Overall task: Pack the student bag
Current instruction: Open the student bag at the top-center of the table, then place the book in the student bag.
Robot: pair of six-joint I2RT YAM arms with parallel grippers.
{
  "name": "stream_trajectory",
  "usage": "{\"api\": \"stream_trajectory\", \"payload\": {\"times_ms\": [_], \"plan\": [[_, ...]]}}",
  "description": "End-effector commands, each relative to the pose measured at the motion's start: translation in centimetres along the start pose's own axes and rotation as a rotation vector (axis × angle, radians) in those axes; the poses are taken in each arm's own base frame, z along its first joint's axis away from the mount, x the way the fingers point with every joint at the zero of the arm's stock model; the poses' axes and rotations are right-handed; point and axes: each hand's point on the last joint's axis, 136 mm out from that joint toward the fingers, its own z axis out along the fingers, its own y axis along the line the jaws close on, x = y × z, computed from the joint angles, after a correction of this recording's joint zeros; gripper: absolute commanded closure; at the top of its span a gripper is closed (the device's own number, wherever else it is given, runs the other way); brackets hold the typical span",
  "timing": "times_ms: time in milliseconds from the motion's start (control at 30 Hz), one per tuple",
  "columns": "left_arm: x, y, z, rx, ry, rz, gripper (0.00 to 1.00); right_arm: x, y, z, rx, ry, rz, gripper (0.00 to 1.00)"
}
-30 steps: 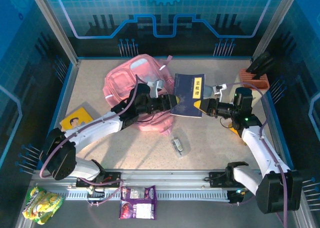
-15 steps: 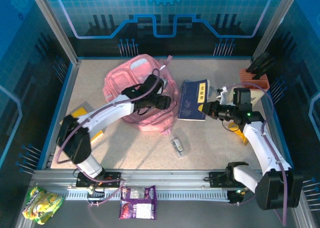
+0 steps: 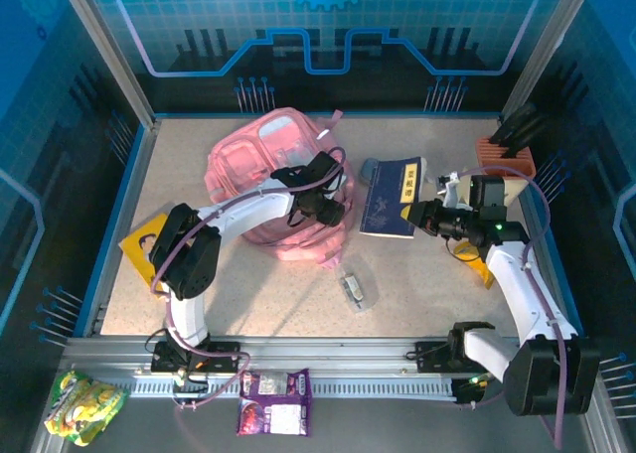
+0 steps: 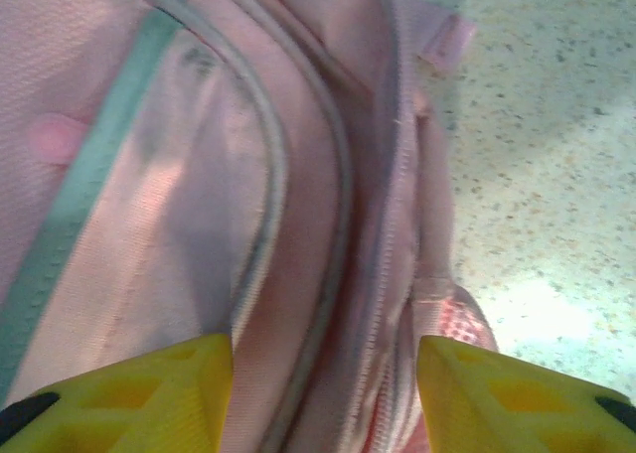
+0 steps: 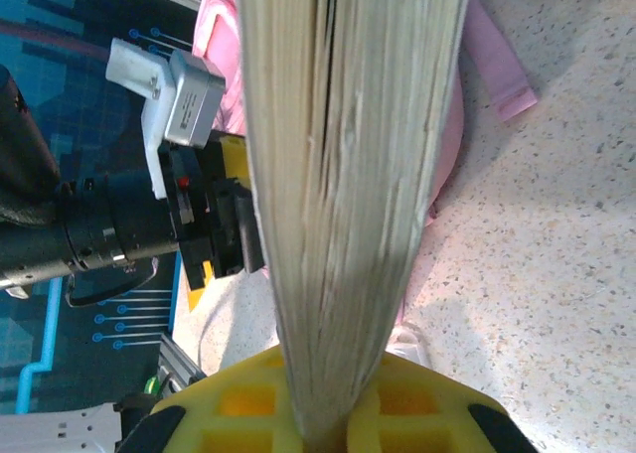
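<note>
- Left claw (image 4: 323, 385) is hovering, jaws spread apart, soft pink fabric backpack (image 4: 189, 175) directly beneath.
- Right claw (image 5: 320, 418) is clamping a dark blue softcover book (image 5: 348, 175) by its edge.

Left gripper (image 4: 323, 398) poised just above the student bag (image 4: 179, 175).
Its two yellow fingers (image 4: 129, 393) stand apart at the lower edge, with pink fabric showing in the gap between them and nothing pinched. A pale grey-green strip (image 4: 84, 180) runs diagonally across the left panel, and curved grey piping (image 4: 273, 165) arcs beside it. A pink zip (image 4: 393, 274) follows the bag's right side, beyond which lies the speckled table (image 4: 556, 125), brightly lit.
</note>
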Motion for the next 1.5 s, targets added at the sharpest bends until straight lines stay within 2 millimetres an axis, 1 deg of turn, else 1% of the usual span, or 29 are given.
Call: {"api": "stream_trajectory", "payload": {"times_ms": [0,100,133,233,333,467,500,700,800,867,900,1000,1067,1133,1267,1300,1400,1467], "plan": [[0.8,-1.0,-0.4,0.078,0.013,-0.027,0.49,-0.2,0.1,-0.4,-0.018,-0.008,-0.01,1.0],[1.8,-0.7,0.4,0.062,0.07,-0.038,0.53,-0.2,0.2,-0.4,-0.033,-0.008,-0.001,1.0],[2.0,-0.6,0.7,0.056,0.08,-0.038,0.56,-0.2,0.1,-0.3,-0.032,-0.008,0.0,1.0],[2.2,-0.2,0.8,0.034,0.083,-0.039,0.69,-0.1,-0.1,-0.2,-0.03,-0.005,0.003,1.0],[1.6,-0.2,-0.1,0.035,0.054,-0.028,0.78,0.1,-0.1,-0.4,-0.029,-0.002,0.006,1.0],[0.5,0.6,-1.7,-0.006,0.005,0.003,0.98,0.2,-0.1,-0.8,0.003,-0.003,-0.017,1.0],[0.4,0.7,-2.1,-0.009,0.001,0.008,1.0,0.2,0.0,-0.9,0.003,-0.004,-0.017,1.0],[-2.1,1.8,-6.0,-0.062,-0.1,0.038,1.0,0.5,0.4,-1.3,0.006,0.006,-0.015,1.0],[-3.8,3.0,-8.8,-0.122,-0.168,0.023,1.0,1.1,0.5,-1.1,0.003,0.029,-0.001,1.0],[-5.1,4.0,-11.0,-0.162,-0.214,0.011,1.0,1.8,0.8,-0.5,-0.009,0.069,0.01,1.0],[-5.7,4.1,-12.0,-0.171,-0.239,0.019,1.0,2.1,1.0,-0.2,-0.012,0.087,0.016,1.0],[-8.0,4.6,-15.4,-0.208,-0.34,0.039,1.0,3.1,1.5,1.7,-0.02,0.127,0.013,1.0],[-9.5,4.8,-17.5,-0.221,-0.395,0.037,1.0,3.6,2.9,3.3,-0.057,0.156,-0.007,1.0],[-10.6,4.4,-18.8,-0.212,-0.423,0.08,1.0,3.7,4.2,4.8,-0.113,0.183,0.001,1.0],[-11.6,4.5,-20.6,-0.241,-0.465,0.143,1.0,4.3,5.2,9.2,-0.117,0.216,0.009,1.0],[-11.8,4.5,-20.9,-0.243,-0.474,0.155,1.0,4.2,5.5,10.2,-0.111,0.213,0.0,1.0],[-12.0,4.1,-21.6,-0.235,-0.505,0.191,1.0,2.9,6.5,13.5,-0.118,0.17,-0.035,1.0],[-11.7,4.1,-22.1,-0.23,-0.515,0.195,1.0,1.3,7.6,16.0,-0.158,0.15,-0.049,1.0]]}}
